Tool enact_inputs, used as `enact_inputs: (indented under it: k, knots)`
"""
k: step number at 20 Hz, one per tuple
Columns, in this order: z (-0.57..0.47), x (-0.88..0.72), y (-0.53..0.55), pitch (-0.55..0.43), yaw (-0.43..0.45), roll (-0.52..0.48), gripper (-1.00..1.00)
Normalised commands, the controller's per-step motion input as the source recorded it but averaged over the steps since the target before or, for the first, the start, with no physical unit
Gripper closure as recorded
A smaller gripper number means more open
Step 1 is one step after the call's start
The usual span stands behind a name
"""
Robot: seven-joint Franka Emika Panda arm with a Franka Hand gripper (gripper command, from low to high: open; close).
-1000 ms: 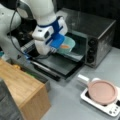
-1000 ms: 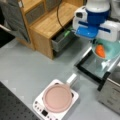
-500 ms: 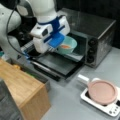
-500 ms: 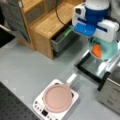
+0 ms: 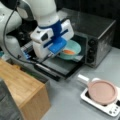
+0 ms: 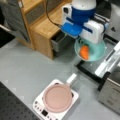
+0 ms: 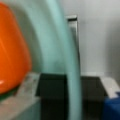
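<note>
A teal bowl (image 5: 74, 49) (image 6: 97, 52) with an orange piece of food (image 5: 68, 52) (image 6: 84, 51) inside hangs in the air above the open door (image 5: 59, 67) of a toaster oven (image 5: 100, 37). My gripper (image 5: 61, 53) (image 6: 80, 42) is shut on the bowl's rim, under the white and blue wrist. Most of the fingers are hidden by the wrist body in both front views. In the wrist view the bowl's rim (image 7: 62, 50) and the orange food (image 7: 12, 50) fill the picture, with the dark gripper fingers below.
A pink pan (image 5: 102, 91) (image 6: 57, 98) sits on a white induction cooker (image 5: 112, 109) (image 6: 40, 108) on the grey table. A wooden cabinet (image 5: 22, 90) (image 6: 42, 22) stands beside the oven, one drawer (image 6: 60, 41) open.
The gripper with the bowl has shifted slightly over the oven door, away from the oven's opening. The bowl stays held and the food stays in it.
</note>
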Motion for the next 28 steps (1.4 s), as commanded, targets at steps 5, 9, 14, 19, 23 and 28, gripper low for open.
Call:
enact_inputs:
  k: [5, 9, 14, 19, 23, 28]
  knots:
    - [0.18, 0.5, -0.32, 0.286, 0.072, -0.189, 1.0]
    - [0.1, 0.46, -0.44, 0.26, 0.113, -0.206, 1.0]
    - [0.02, 0.48, -0.47, 0.204, 0.123, -0.154, 1.0]
    - [0.09, 0.54, -0.39, 0.162, 0.195, -0.11, 1.0]
    - [0.16, 0.47, -0.39, 0.185, 0.274, -0.114, 1.0]
    - [0.08, 0.45, -0.44, 0.163, 0.256, -0.1, 1.0]
